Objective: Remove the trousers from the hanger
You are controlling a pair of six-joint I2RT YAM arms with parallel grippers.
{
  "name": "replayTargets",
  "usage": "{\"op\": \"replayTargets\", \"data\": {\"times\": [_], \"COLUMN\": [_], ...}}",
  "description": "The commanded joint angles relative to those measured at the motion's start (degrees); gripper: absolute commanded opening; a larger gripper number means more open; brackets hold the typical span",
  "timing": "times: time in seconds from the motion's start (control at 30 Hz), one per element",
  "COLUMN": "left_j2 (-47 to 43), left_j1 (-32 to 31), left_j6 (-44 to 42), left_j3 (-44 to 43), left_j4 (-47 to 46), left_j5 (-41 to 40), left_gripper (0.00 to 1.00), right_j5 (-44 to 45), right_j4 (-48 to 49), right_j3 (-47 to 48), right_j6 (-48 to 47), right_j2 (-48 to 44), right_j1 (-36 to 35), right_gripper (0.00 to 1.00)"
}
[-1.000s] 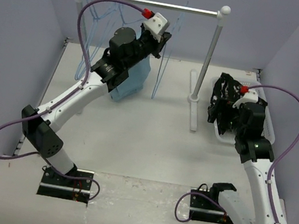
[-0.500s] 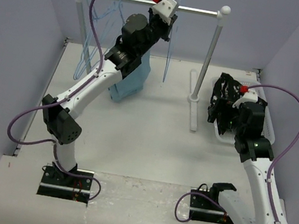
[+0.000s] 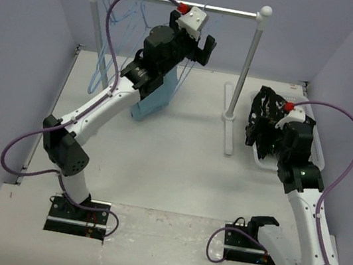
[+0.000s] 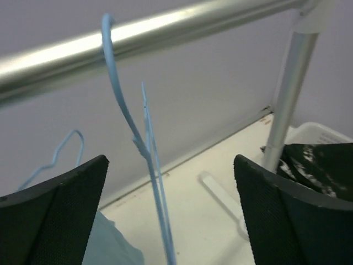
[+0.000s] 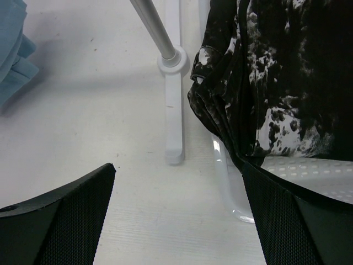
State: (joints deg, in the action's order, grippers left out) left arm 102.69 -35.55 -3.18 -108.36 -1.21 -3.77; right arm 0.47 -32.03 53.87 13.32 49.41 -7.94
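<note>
The black, white-speckled trousers (image 3: 262, 112) lie bundled in a white basket (image 3: 318, 151) at the right, off any hanger. They fill the upper right of the right wrist view (image 5: 276, 83), draped over the basket rim (image 5: 226, 176). My right gripper (image 3: 264, 138) hovers open just beside them (image 5: 179, 221). A bare light-blue hanger (image 4: 149, 160) hangs by its hook from the metal rail (image 4: 182, 25). Its wire passes freely between the spread fingers of my left gripper (image 4: 171, 221), which is raised at the rail (image 3: 194, 41).
Several more blue hangers (image 3: 102, 47) hang at the rail's left end. A plain light-blue garment (image 3: 155, 99) hangs below my left arm. The rack's right post (image 3: 246, 63) and its floor foot (image 5: 174, 110) stand between the garment and the basket.
My left gripper has gone from shut to open, letting go of the hanger. The hanger was lifted above the rail and now hangs from it. The right arm has not moved.
</note>
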Motion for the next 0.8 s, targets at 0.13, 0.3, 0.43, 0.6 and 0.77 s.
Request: {"op": "replayTargets", "data": {"times": [0.13,0.3,0.43,0.6,0.77], "left_j2": [-18.11,-29.29,-41.24,-50.3,-54.88], "left_j1": [-6.45,-8.92,-9.1,-9.1,-9.1], "left_j6": [2.65,8.18,15.03,19.34,25.4], "left_j3": [14.47,27.21,39.16,47.09,52.09], "left_j4": [0.07,3.21,9.47,15.43,22.39], "left_j5": [-4.13,-9.31,-13.37,-12.31,-15.3], "left_gripper": [1.0,1.0,1.0,1.0,1.0], "right_j5": [-1.87,-0.56,-0.56,2.77,2.78], "right_j4": [0.92,-0.05,1.35,2.5,3.38], "right_j3": [-0.6,-0.43,-2.45,-4.91,-9.04], "right_j6": [1.53,3.99,5.4,8.91,12.25], "right_j2": [-3.88,-5.55,-7.92,-10.64,-13.37], "right_j1": [-0.05,0.03,-0.05,-0.05,-0.05], "right_gripper": [0.99,0.99,0.99,0.99,0.99]}}
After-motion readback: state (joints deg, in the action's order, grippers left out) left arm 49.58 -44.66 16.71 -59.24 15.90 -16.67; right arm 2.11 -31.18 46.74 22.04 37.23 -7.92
